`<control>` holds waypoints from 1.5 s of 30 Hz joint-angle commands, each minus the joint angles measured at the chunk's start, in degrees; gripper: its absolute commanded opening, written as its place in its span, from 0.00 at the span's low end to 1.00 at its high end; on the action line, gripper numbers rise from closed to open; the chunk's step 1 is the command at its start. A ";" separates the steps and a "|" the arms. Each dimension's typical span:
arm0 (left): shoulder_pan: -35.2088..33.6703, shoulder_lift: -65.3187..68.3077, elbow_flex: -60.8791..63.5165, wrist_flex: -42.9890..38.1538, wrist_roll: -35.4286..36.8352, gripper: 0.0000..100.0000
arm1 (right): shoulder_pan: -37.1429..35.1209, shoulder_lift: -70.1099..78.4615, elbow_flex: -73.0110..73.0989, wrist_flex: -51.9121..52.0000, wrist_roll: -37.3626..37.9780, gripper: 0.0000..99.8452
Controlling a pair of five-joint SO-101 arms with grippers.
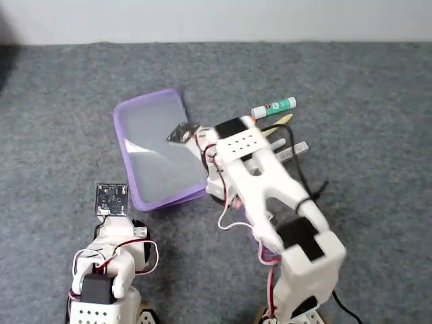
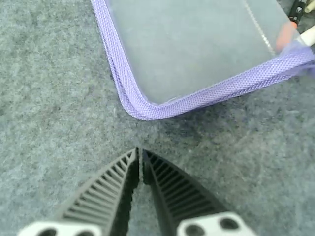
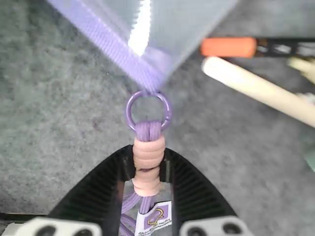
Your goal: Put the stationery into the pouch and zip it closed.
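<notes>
I see the grey mat (image 1: 54,135) lying open around the pouch (image 1: 122,138). The widest free stretch is on the side away from the right arm and runs up to the pale wall (image 1: 216,20) at the far edge. The pouch is a flat translucent body with a purple woven border, lying askew mid-table. The stationery is outside it, on the mat beside the right arm: a white glue stick (image 1: 273,106), green at one end, and thin pens (image 1: 291,150) partly hidden by the arm. I note the right gripper (image 3: 147,155) nearly closed, its fingers pinching the peach-wrapped zip pull (image 3: 147,145) just behind the purple ring (image 3: 129,110) at the pouch's corner. The left gripper (image 2: 139,153) has its fingertips meeting on nothing, over bare mat near the pouch's rounded corner, apart from it.
</notes>
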 commanded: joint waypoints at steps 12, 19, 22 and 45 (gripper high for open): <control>0.26 -0.79 -0.31 0.26 0.00 0.01 | 2.42 -17.10 -2.46 7.34 -10.64 0.01; 0.26 -0.79 -0.31 0.26 0.00 0.01 | 2.42 -23.87 -2.46 9.27 -19.78 0.01; 0.26 -0.79 -0.31 0.26 0.00 0.01 | 2.33 -27.65 -2.46 8.40 -19.69 0.01; -14.33 -0.79 -7.69 -4.31 -9.23 0.02 | 2.33 -33.71 -2.46 -23.96 -19.52 0.01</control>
